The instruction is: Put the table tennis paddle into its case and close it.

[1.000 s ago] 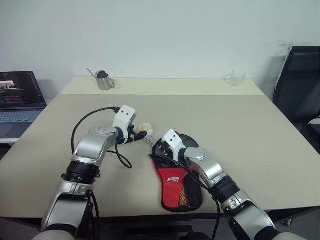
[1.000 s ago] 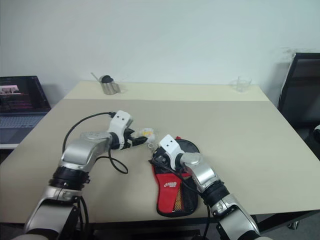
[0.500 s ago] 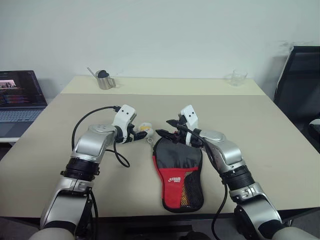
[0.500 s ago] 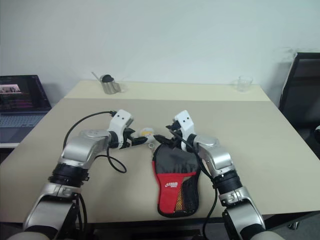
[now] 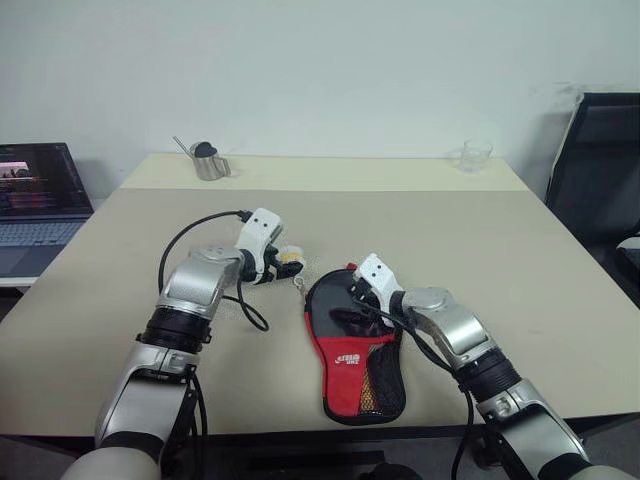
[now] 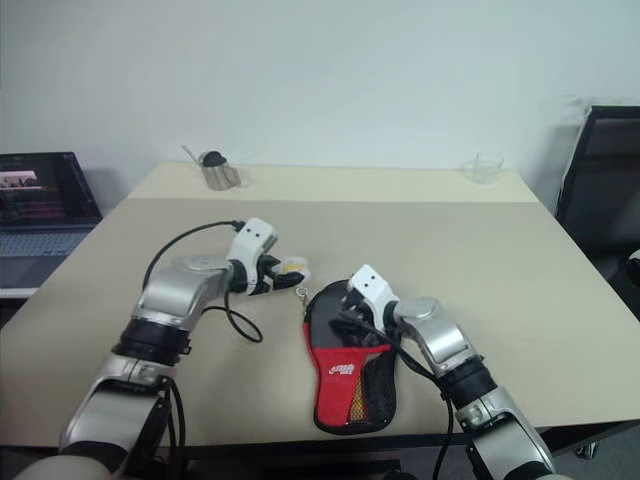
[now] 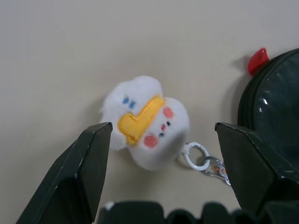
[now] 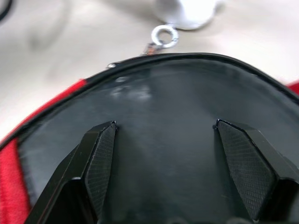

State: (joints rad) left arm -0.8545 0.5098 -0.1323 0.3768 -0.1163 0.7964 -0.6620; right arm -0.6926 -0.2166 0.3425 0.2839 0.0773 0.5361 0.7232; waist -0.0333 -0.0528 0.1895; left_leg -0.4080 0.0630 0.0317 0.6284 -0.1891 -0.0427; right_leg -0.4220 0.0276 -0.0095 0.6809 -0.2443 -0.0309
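Case (image 5: pixel 355 340) lies flat under the wide-open, empty right gripper (image 8: pixel 159 154); left gripper (image 7: pixel 159 158), also wide and empty, straddles its charm (image 7: pixel 145 121). Zipper probably remains.

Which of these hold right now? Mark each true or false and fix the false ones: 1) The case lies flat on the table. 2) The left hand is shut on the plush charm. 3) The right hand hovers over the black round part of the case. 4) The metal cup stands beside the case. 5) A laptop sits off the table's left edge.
1) True: the case lies flat on the table.
2) False: the left hand is open, with the plush charm between its fingers.
3) True: the right hand is open over it.
4) False: the metal cup stands at the far edge.
5) True: the laptop.
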